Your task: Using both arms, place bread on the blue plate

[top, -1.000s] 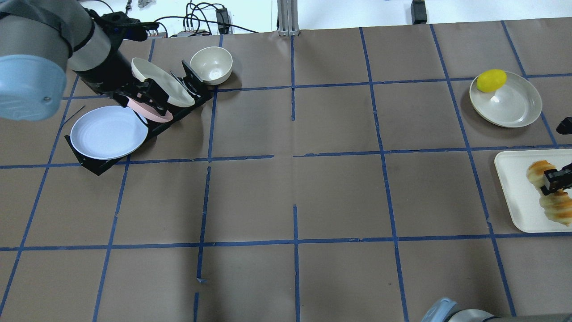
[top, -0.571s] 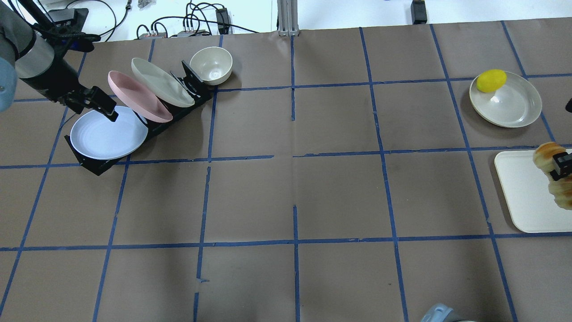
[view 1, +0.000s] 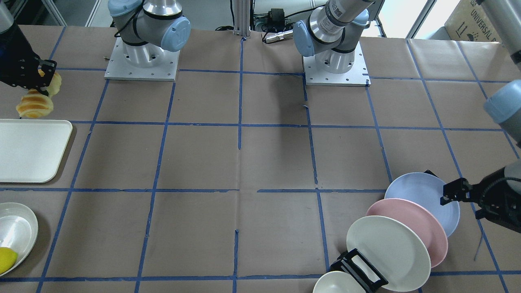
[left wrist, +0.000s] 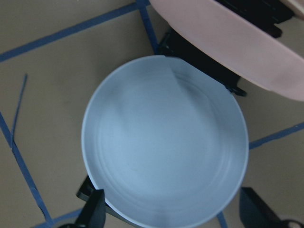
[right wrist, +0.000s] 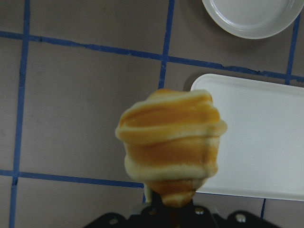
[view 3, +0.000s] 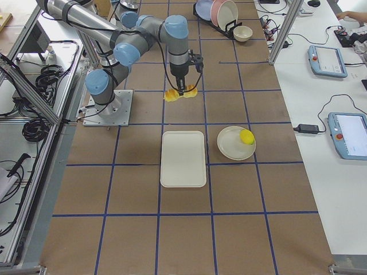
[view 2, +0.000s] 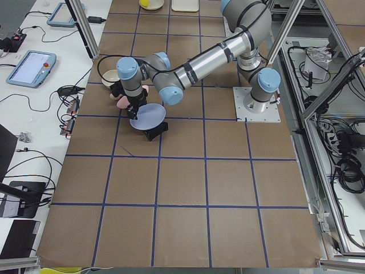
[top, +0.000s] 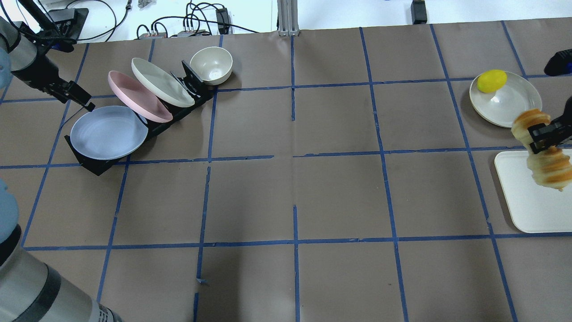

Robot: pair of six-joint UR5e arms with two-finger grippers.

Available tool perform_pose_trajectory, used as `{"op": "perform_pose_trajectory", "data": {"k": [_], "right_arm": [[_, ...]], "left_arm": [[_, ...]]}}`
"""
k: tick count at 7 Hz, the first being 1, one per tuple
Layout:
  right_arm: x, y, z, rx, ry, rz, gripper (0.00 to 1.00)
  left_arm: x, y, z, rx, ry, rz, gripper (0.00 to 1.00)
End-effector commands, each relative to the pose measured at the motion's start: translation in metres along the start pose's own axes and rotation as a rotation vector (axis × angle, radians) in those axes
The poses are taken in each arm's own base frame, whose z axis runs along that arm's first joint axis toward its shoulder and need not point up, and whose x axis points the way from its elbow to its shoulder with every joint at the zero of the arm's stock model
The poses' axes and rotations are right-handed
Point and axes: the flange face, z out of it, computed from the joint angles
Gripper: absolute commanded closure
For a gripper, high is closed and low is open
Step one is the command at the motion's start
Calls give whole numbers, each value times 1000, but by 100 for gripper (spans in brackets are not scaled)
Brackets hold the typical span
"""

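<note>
The bread (top: 544,154), a ridged orange and pale yellow roll, hangs in my right gripper (top: 543,133), which is shut on its middle. It is held in the air by the left edge of the white tray (top: 527,205). The right wrist view shows the bread (right wrist: 171,142) end-on. The blue plate (top: 109,133) leans in the front slot of a black rack (top: 96,164). My left gripper (top: 80,99) is open and empty at the plate's far-left rim. In the left wrist view its fingertips (left wrist: 92,211) stand wide apart over the plate (left wrist: 166,137).
A pink plate (top: 138,96) and a cream plate (top: 161,82) stand in the same rack behind the blue one. A cream bowl (top: 211,65) sits past them. A yellow lemon (top: 491,80) lies on a cream plate (top: 509,107) beyond the tray.
My right gripper has lifted the bread off the tray and carried it up and leftward. My left gripper has moved from over the rack's plates to the blue plate's far-left rim.
</note>
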Motion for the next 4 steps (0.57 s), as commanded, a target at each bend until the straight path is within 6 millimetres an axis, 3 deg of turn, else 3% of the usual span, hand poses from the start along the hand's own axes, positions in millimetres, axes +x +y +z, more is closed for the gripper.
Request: {"op": "perform_pose_trajectory", "data": {"k": [1, 3, 4], "right_arm": [[-34, -23, -33, 14, -14, 52, 92], [-57, -69, -67, -31, -49, 41, 92], [-78, -90, -75, -78, -59, 46, 92]], "left_arm": [[-31, -27, 44, 12, 51, 4, 0], [-32, -25, 57, 3, 67, 0, 0], [-32, -24, 71, -12, 83, 2, 0]]}}
